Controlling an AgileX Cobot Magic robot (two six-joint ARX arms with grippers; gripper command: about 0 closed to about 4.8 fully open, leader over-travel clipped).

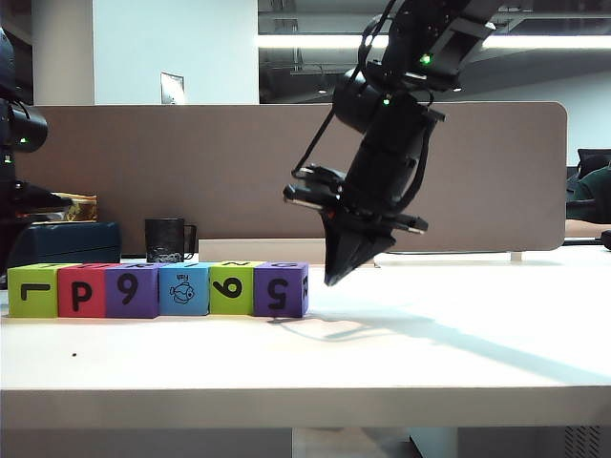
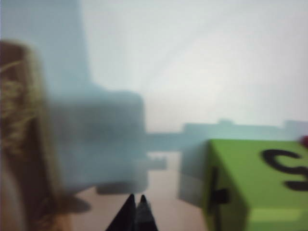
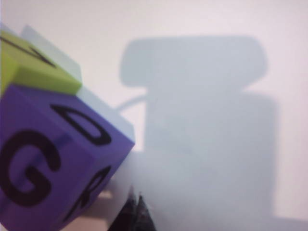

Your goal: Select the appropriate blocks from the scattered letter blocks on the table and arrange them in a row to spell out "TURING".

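Six letter blocks stand touching in a row at the left of the table [image 1: 430, 343]: lime green [image 1: 33, 290], red [image 1: 82, 290], purple [image 1: 132, 290], blue with a fish [image 1: 183, 289], lime green [image 1: 231, 287], purple [image 1: 281, 288]. My right gripper [image 1: 332, 280] is shut and empty, its tip pointing down just right of the last purple block [image 3: 53, 163], slightly apart from it. In the right wrist view the shut tips [image 3: 134, 198] sit beside that block and its green neighbour [image 3: 29, 67]. My left gripper [image 2: 136, 198] is shut and empty, near the lime green end block [image 2: 255, 183].
A black mug [image 1: 167, 239] and a dark blue box [image 1: 67, 243] stand behind the row. The grey-brown divider panel [image 1: 239, 172] runs along the table's back. The left arm's body [image 1: 14, 124] shows at the far left edge. A blurred brown thing [image 2: 19, 134] is beside the left gripper.
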